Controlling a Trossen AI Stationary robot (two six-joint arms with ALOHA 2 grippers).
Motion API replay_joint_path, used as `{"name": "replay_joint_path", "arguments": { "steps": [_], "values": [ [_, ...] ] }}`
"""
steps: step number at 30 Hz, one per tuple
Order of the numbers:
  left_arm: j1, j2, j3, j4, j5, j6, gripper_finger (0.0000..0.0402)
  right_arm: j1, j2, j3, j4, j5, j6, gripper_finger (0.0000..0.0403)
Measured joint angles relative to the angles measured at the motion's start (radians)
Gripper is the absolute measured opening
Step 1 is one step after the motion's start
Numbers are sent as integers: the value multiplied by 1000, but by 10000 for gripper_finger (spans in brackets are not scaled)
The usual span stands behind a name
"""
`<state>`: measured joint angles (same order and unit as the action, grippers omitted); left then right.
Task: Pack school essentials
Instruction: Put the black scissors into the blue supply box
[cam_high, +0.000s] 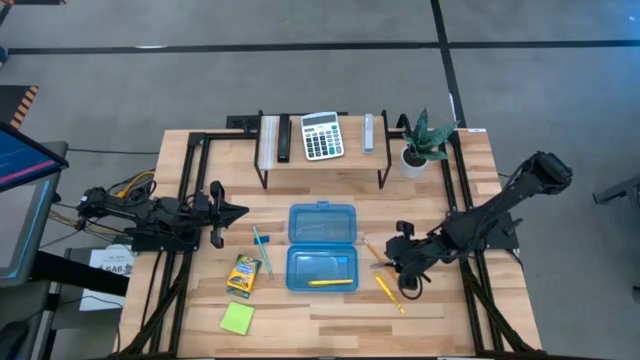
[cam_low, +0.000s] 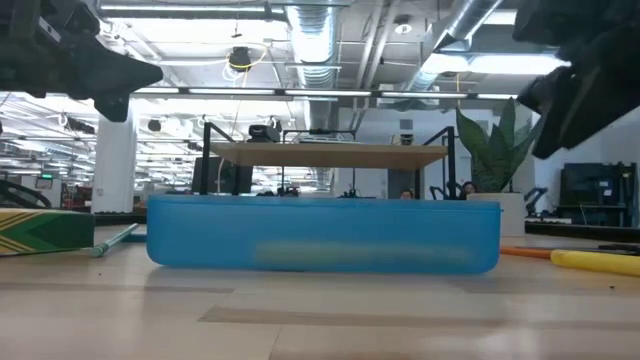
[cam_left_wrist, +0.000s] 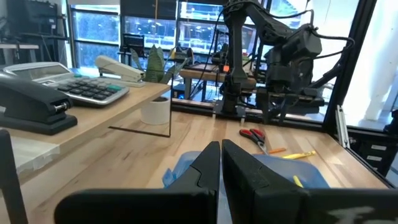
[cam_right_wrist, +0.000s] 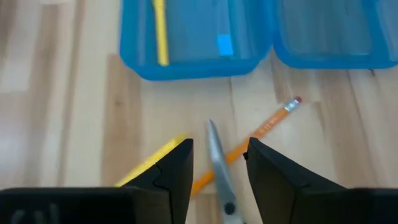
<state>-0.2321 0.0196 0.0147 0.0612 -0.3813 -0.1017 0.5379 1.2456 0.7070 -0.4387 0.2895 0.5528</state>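
The translucent blue case (cam_high: 322, 247) lies open mid-table, one yellow marker (cam_high: 330, 283) in its near half. My right gripper (cam_high: 400, 262) hovers open to the case's right. In the right wrist view its fingers (cam_right_wrist: 177, 171) stand on either side of the scissors' blades (cam_right_wrist: 217, 163) without touching. The red-handled scissors (cam_left_wrist: 255, 135), an orange pencil (cam_right_wrist: 273, 122) and a second yellow marker (cam_high: 390, 292) lie on the wood there. Left of the case lie the teal pen (cam_high: 262, 250), crayon box (cam_high: 243, 274) and green sticky pad (cam_high: 237, 318). My left gripper (cam_high: 240, 211) waits shut at the table's left.
A raised shelf (cam_high: 322, 160) at the far edge carries the calculator (cam_high: 322, 135), a stapler (cam_high: 283, 140) and other items. A potted plant (cam_high: 420, 145) stands at its right end. Bare wood shows along the near edge in front of the case.
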Motion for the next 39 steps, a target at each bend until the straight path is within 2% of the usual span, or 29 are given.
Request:
{"name": "replay_joint_path", "arguments": {
  "steps": [8, 25, 32, 39],
  "values": [
    [0, 0, 0, 0, 0, -77, 4, 41, 2, 28, 11, -26, -32, 166],
    [0, 0, 0, 0, -1, -103, 4, -6, 2, 34, 17, -27, -90, 164],
    [0, 0, 0, 9, -73, -119, 4, 23, 16, 36, 5, -27, -84, 165],
    [0, 0, 0, 6, -72, -120, 4, 97, 81, 35, -3, -23, -53, 197]
  ]
}}
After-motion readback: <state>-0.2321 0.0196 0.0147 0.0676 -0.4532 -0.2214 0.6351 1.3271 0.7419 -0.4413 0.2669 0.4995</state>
